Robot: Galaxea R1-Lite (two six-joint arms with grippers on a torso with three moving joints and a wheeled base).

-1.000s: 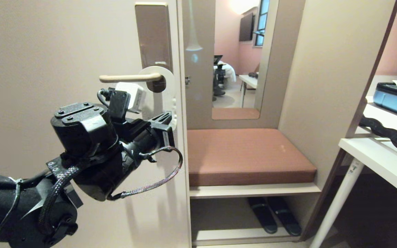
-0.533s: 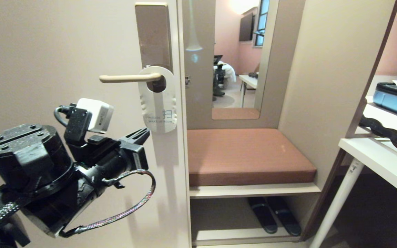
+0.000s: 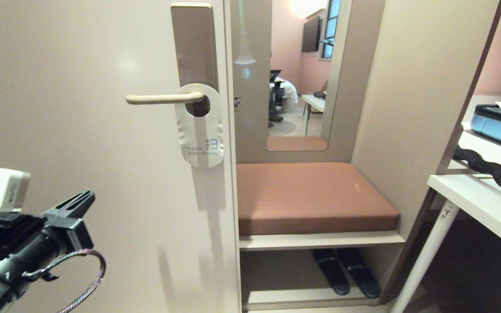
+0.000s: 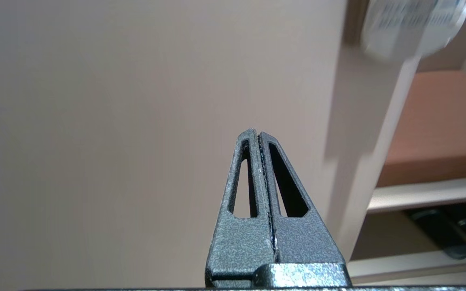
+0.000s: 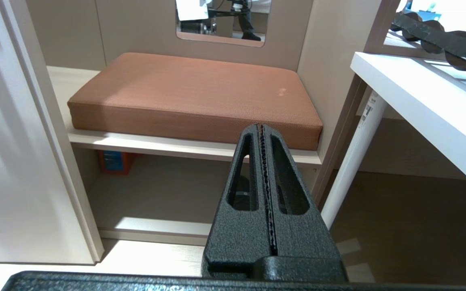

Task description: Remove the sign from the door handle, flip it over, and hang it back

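The sign (image 3: 200,130) hangs white face out on the beige door handle (image 3: 163,99), whose lever passes through its oval hole. Behind it rises the brown plate (image 3: 194,43) on the cream door (image 3: 81,130). My left gripper (image 3: 86,197) is low at the left, well below and left of the sign, shut with nothing in it. The left wrist view has the shut left gripper (image 4: 257,133) against the door, with the sign's lower end (image 4: 413,20) far off in a corner. My right gripper (image 5: 261,126) is parked, shut and empty, facing the bench.
A brown cushioned bench (image 3: 311,195) fills the alcove right of the door, with dark slippers (image 3: 346,271) on the shelf under it and a mirror (image 3: 298,74) above. A white table (image 3: 481,204) carrying a blue case (image 3: 500,124) stands at the right.
My left arm has drawn back from the sign, dropping down and to the left. The sign stays on the handle, now fully uncovered. The right arm has not moved.
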